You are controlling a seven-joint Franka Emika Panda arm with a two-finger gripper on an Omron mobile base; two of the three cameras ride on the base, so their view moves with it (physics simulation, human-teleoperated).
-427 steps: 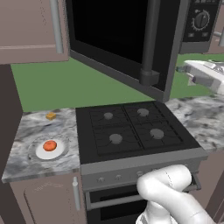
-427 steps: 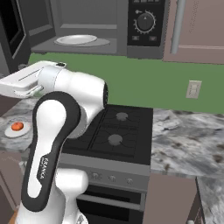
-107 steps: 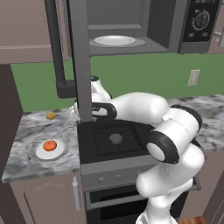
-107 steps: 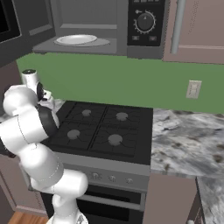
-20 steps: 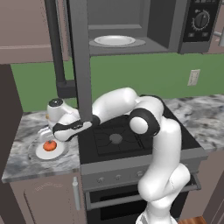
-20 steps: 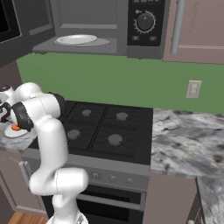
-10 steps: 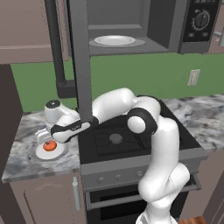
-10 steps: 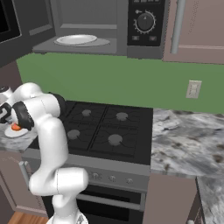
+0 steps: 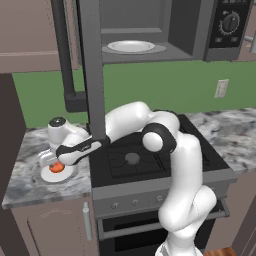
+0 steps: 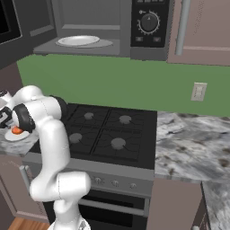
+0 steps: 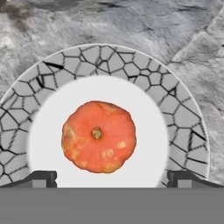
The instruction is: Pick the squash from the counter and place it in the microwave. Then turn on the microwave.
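The squash (image 11: 99, 136), a small orange-red lump, lies in the middle of a white plate (image 11: 183, 118) with a cracked-tile rim. The plate rests on the marbled counter (image 9: 25, 187) left of the stove. My gripper (image 11: 112, 178) hangs straight above it, open, with a fingertip on each side of the squash and nothing held. From the base, the squash (image 9: 56, 167) peeks out under the hand, and it also shows as the orange lump (image 10: 17, 130) by the arm's wrist. The microwave (image 9: 170, 25) stands above the stove with its door (image 9: 92, 65) swung wide open.
Inside the microwave lies a white plate (image 9: 131, 46); its control panel with round dial (image 10: 148, 21) is on the right. The black four-burner stove (image 10: 105, 132) sits below, with more counter (image 10: 193, 148) to its right. The open door's edge hangs just above my forearm.
The hand has edged slightly left and lower over the squash. Its jaws have stayed open and the squash has not moved.
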